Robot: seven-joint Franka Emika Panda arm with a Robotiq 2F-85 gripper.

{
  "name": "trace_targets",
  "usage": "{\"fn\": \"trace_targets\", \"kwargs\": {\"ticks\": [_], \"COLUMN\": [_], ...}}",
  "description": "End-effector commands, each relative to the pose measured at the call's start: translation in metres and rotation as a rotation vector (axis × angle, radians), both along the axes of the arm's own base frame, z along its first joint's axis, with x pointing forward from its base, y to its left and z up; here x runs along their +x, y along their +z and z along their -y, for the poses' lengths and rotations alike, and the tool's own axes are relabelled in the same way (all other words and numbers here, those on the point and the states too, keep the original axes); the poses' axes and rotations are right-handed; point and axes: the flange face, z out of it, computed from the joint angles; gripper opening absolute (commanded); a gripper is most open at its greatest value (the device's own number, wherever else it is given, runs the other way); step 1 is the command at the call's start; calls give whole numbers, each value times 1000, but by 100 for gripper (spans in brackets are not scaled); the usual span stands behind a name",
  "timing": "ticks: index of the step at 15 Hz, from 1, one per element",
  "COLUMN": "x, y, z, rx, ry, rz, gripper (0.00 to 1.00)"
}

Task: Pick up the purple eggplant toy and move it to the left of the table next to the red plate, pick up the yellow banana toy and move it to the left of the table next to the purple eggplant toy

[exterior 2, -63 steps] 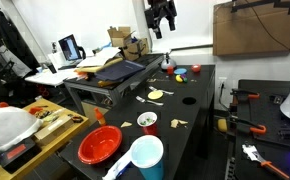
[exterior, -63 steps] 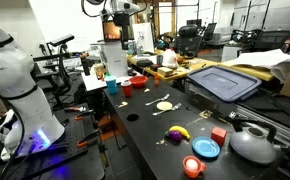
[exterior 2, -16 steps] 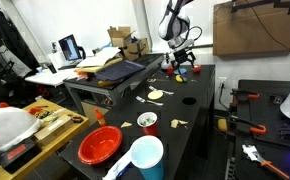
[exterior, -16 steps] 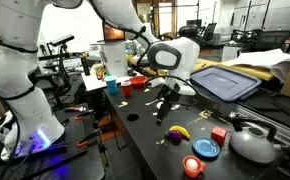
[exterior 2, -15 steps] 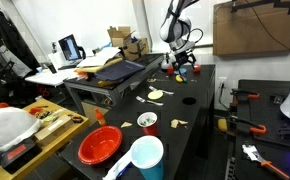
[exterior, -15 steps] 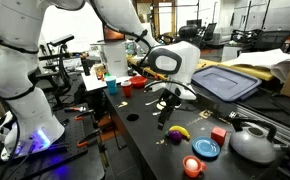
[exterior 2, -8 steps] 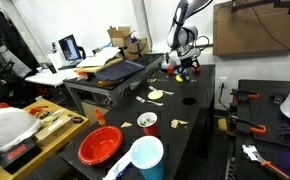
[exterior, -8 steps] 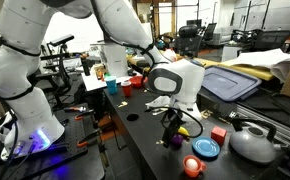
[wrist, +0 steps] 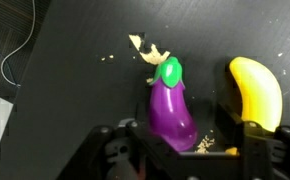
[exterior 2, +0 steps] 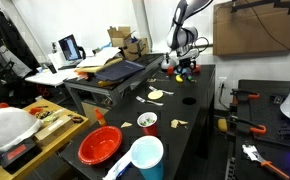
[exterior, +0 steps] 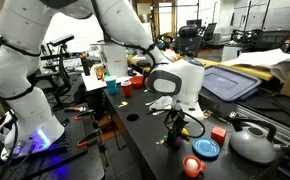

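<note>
In the wrist view the purple eggplant toy [wrist: 171,110], with its green cap pointing away, lies on the black table [wrist: 65,100]. My gripper [wrist: 183,135] is down over it, one finger on each side of its rounded end. The jaws are open, and a gap shows on the right side. The yellow banana toy [wrist: 255,95] lies just outside the right finger. In both exterior views the gripper [exterior: 172,133] [exterior 2: 184,68] points down at the tabletop and partly hides the eggplant. The red plate [exterior 2: 100,143] sits at the opposite end of the table.
A blue plate [exterior: 206,148], an orange-red cup [exterior: 192,166], a red cube [exterior: 218,134] and a grey kettle [exterior: 253,143] stand close to the gripper. A pale disc [exterior 2: 156,95] lies mid-table. A blue cup [exterior 2: 145,158] stands beside the red plate. Crumbs [wrist: 145,50] lie beyond the eggplant.
The arm has swung along the table and come down over the eggplant. Over the last half second it has barely moved.
</note>
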Motion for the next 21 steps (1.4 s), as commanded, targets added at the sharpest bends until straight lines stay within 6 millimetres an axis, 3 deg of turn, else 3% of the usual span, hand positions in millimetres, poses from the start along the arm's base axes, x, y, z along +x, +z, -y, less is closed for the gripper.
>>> {"fn": "trace_targets", "kwargs": {"ticks": [1, 5, 12, 21], "x": [3, 2, -4, -8], "y": [2, 3, 18, 65], "z": [4, 4, -8, -65], "rx": [-9, -24, -7, 97], "ry": [3, 5, 43, 354], "rz": [41, 49, 22, -113], "gripper": [42, 16, 16, 16]}}
